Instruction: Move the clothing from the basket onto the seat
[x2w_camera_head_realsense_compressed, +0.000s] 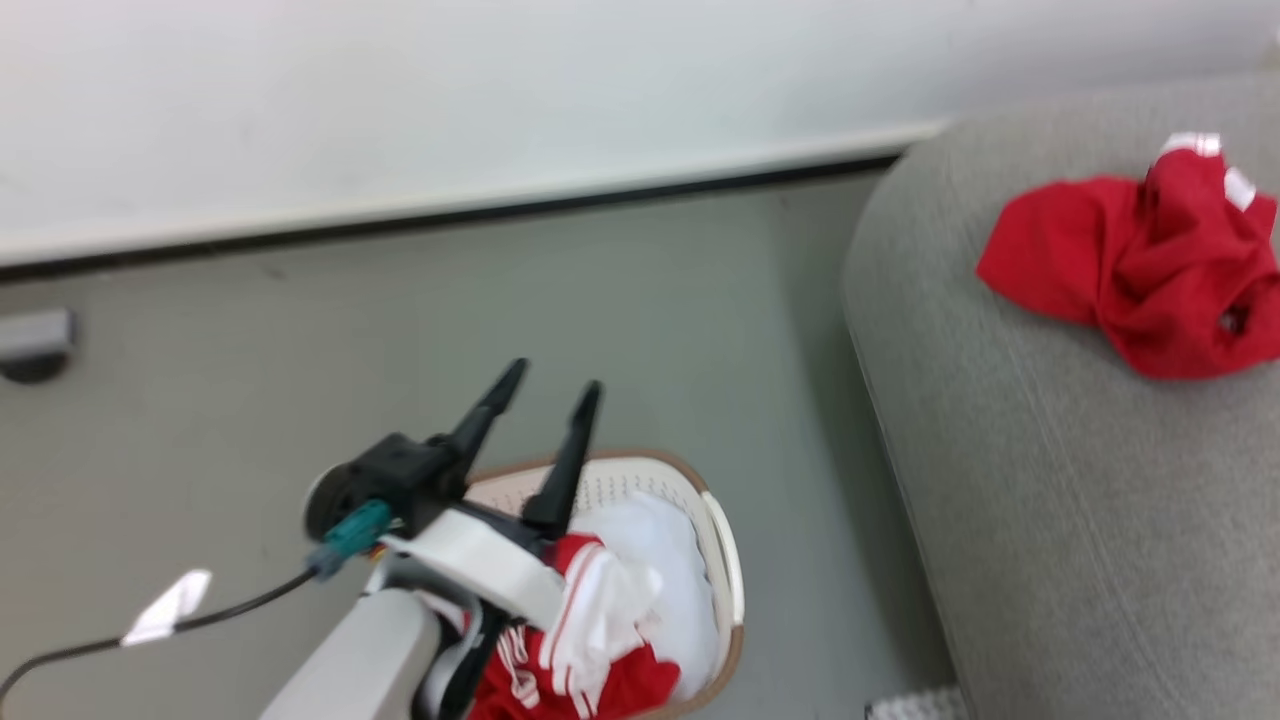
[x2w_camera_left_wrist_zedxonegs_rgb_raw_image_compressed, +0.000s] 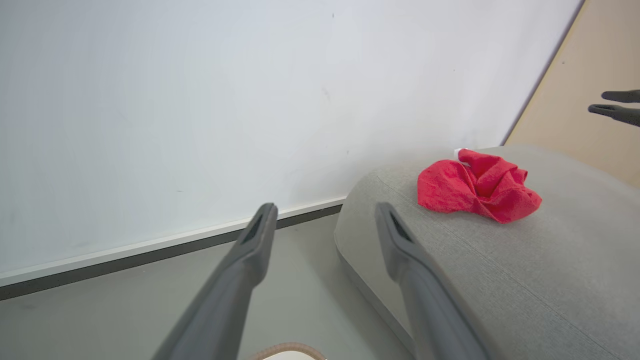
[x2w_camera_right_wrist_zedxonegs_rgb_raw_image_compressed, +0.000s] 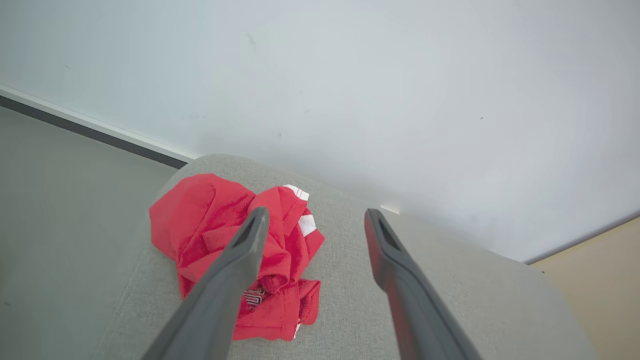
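Red garment (x2w_camera_head_realsense_compressed: 1140, 270) crumpled on the grey sofa (x2w_camera_head_realsense_compressed: 1050, 500); right gripper (x2w_camera_right_wrist_zedxonegs_rgb_raw_image_compressed: 316, 215) clear of it, fingers wide apart, empty. Red-and-white garment (x2w_camera_head_realsense_compressed: 590, 640) in the basket (x2w_camera_head_realsense_compressed: 725, 560); left gripper (x2w_camera_head_realsense_compressed: 545, 395) above the rim, likewise spread and empty.

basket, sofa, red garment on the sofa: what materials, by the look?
Basket: likely rigid white plastic, perforated wall, brown rim.
Sofa: grey woven upholstery, matte, fine visible weave.
Red garment: soft thin cloth, crumpled into folds; fibre cannot be told.
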